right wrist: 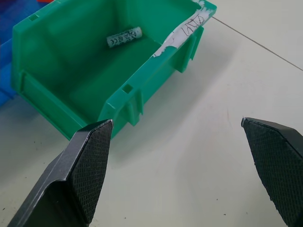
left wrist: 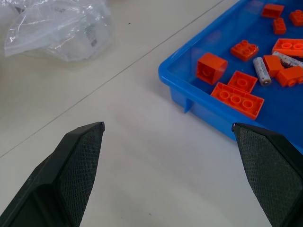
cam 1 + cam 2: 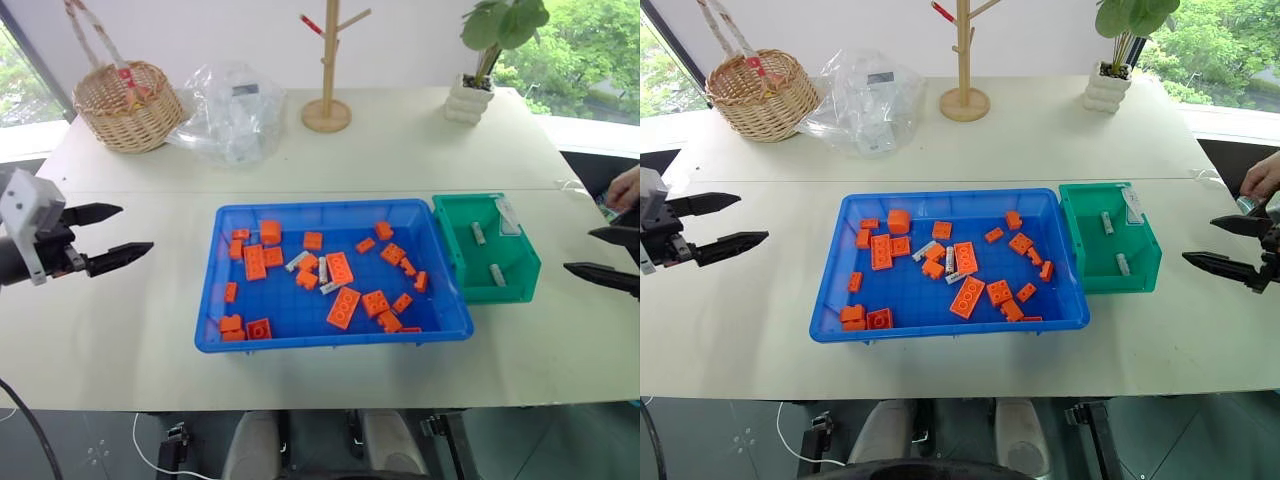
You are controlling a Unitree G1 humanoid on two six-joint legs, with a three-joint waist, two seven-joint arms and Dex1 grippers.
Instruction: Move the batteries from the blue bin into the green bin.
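White tape (image 1: 182, 32) with unreadable scribble marks the green bin (image 1: 118, 94).

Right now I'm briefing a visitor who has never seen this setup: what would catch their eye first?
The bright blue bin in the middle of the white table, strewn with orange toy bricks and a few silver batteries. Against its right end stands the smaller green bin with two batteries inside. The left gripper and right gripper flank them, both open and empty.
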